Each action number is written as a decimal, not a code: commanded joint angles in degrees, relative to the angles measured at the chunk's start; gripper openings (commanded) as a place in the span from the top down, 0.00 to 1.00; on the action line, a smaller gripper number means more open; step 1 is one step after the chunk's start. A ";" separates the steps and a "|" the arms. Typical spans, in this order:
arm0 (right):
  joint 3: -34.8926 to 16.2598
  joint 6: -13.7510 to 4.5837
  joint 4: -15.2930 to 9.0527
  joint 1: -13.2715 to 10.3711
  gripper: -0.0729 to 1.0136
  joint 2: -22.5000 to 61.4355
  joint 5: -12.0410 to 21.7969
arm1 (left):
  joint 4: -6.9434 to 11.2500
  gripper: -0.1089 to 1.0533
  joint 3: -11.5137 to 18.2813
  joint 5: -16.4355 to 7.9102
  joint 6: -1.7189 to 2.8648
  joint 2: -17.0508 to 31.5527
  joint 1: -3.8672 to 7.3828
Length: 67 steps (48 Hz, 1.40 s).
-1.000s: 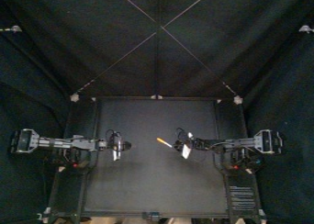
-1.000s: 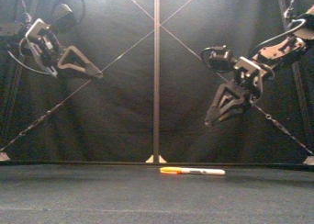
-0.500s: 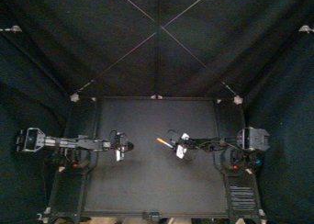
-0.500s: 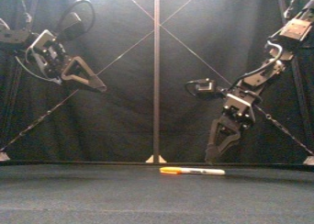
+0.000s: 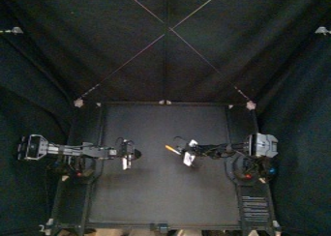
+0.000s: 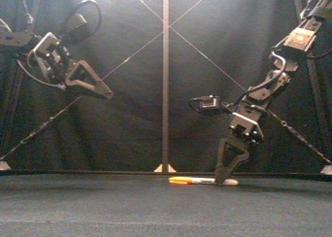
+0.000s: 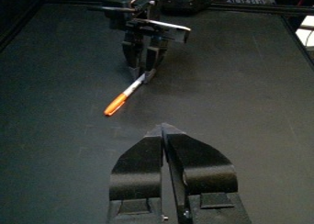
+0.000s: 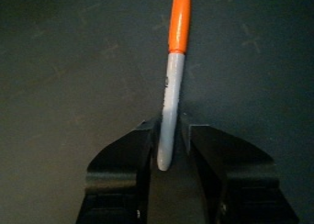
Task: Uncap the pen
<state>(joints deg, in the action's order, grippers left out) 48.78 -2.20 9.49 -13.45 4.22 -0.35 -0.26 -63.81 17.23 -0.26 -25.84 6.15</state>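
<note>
Straddles orange-capped grey marker pen [image 6: 197, 181] with right gripper [image 6: 228, 175]; cannot tell whether pinching. May skid it away if off-centre. Holds left gripper [image 7: 166, 131] pressed together, high.

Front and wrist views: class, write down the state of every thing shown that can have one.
pen: lying flat on the table, capped.
orange cap: on the pen's end, not pulled off.
right gripper: down at the table, jaws open either side of the pen's barrel.
left gripper: high above the table, jaws shut, empty.
</note>
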 commanded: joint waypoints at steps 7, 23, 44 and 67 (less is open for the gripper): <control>-0.70 -0.09 -0.09 0.26 0.48 -0.88 1.23 | 0.09 0.54 1.93 0.53 0.00 -0.09 0.18; -4.75 0.00 -4.83 4.66 0.52 -7.21 2.11 | 0.00 0.24 3.43 0.53 0.00 0.00 -0.62; -7.56 0.00 -9.58 7.91 0.52 -15.56 0.26 | -0.53 0.09 5.71 0.53 0.00 1.93 -1.23; -8.44 0.26 -10.81 8.70 0.52 -14.68 -1.23 | 3.08 0.10 12.83 0.53 0.62 11.16 -1.67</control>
<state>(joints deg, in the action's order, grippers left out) 41.75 -2.11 -1.23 -5.10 -9.40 -1.05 1.58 -53.09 17.23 0.26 -14.94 4.57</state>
